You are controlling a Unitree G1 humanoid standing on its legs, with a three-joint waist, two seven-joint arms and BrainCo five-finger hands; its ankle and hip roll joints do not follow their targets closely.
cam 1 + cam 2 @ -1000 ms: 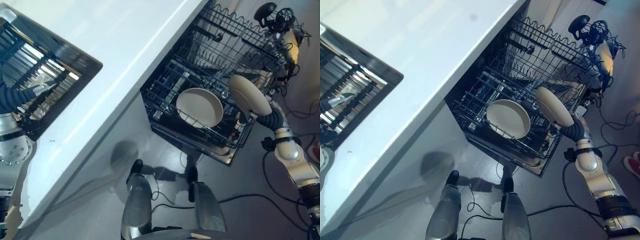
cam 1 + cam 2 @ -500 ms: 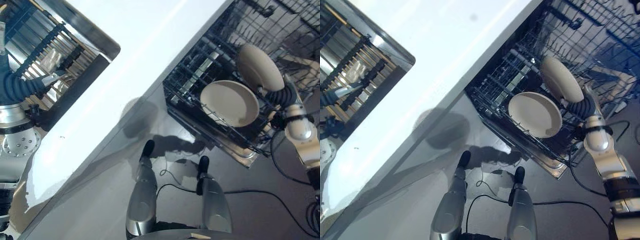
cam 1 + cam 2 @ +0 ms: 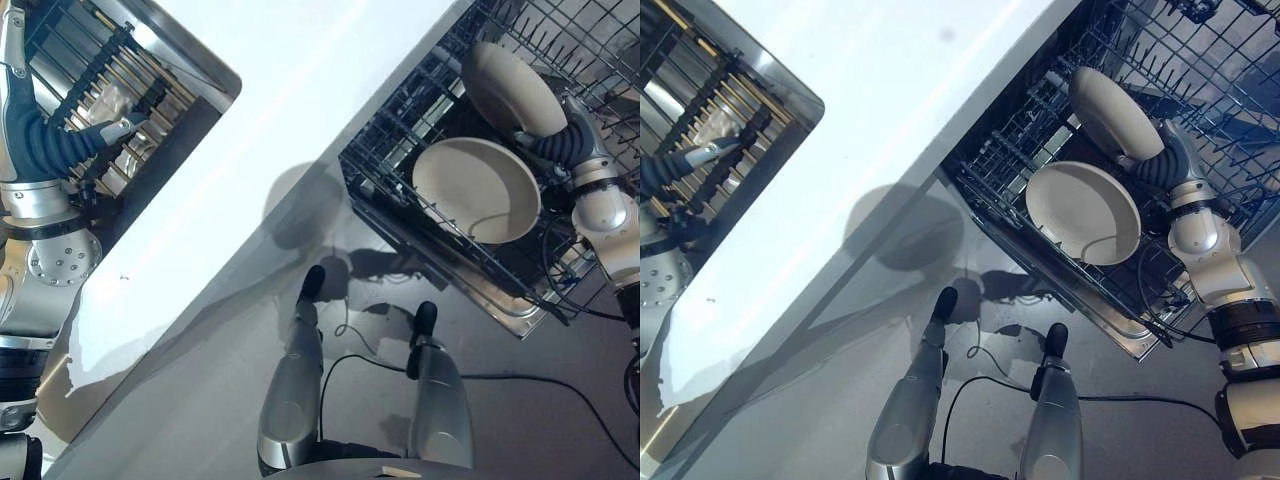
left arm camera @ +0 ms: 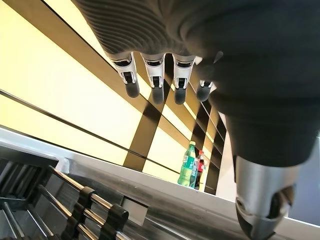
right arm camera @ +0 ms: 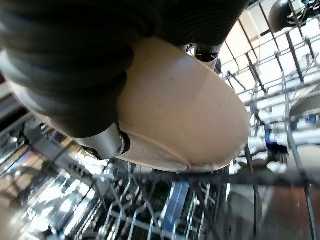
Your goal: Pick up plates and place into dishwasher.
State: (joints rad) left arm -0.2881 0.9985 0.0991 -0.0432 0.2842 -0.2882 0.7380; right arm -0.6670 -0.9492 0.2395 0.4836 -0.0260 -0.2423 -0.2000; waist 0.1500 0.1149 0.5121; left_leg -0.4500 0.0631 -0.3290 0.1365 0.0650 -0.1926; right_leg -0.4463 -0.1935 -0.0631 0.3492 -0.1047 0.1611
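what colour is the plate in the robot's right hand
Beige, a pale cream tone; the plate shows best in the right wrist view.

I am standing in a kitchen. A long white worktop point(image 3: 300, 90) runs before me, with a steel sink point(image 3: 150, 95) sunk into it and a slatted rack point(image 3: 110, 70) laid inside. Below the worktop's edge an open dishwasher point(image 3: 1120, 280) has its black wire basket point(image 3: 400, 180) pulled out over a grey floor point(image 3: 180, 400), holding cream plates point(image 3: 475, 190). Past the sink's rim I see a yellow, dark-striped wall point(image 4: 60, 90) and two drink bottles point(image 4: 192, 165).
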